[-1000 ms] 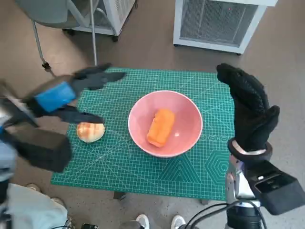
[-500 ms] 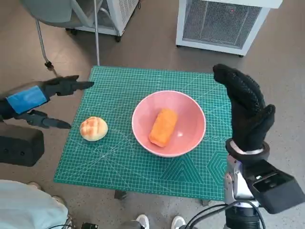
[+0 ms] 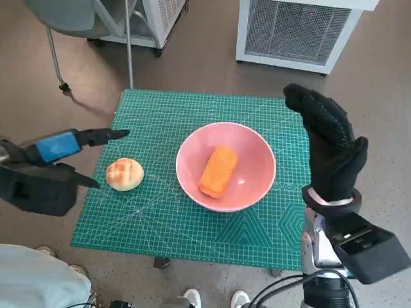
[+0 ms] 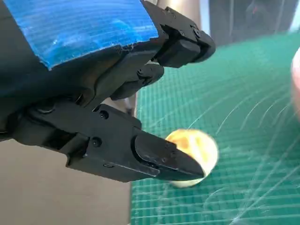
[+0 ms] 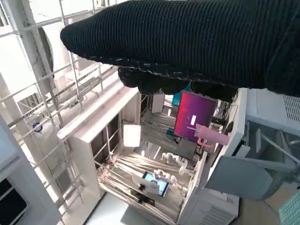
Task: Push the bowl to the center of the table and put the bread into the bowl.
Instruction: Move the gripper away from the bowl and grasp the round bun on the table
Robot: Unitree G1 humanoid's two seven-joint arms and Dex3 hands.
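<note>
Both hands open and empty: left hand (image 3: 59,146) beside bun (image 3: 124,174), right hand (image 3: 329,144) raised.

mat (image 3: 192,221): green, ruled with a fine pale grid and pale crossing lines, covering the counter
bowl (image 3: 257,154): plain pink inside and out
bread in the bowl (image 3: 218,171): orange, no pattern
round bun (image 3: 124,174): pale tan, browner on top, scored in a criss-cross
left hand (image 3: 61,146): black, with a blue tape patch across its back
fingers (image 4: 164,157): plain black
right hand (image 3: 329,144): black knitted glove, ribbed weave
floor (image 3: 205,58): dull brown-grey
</note>
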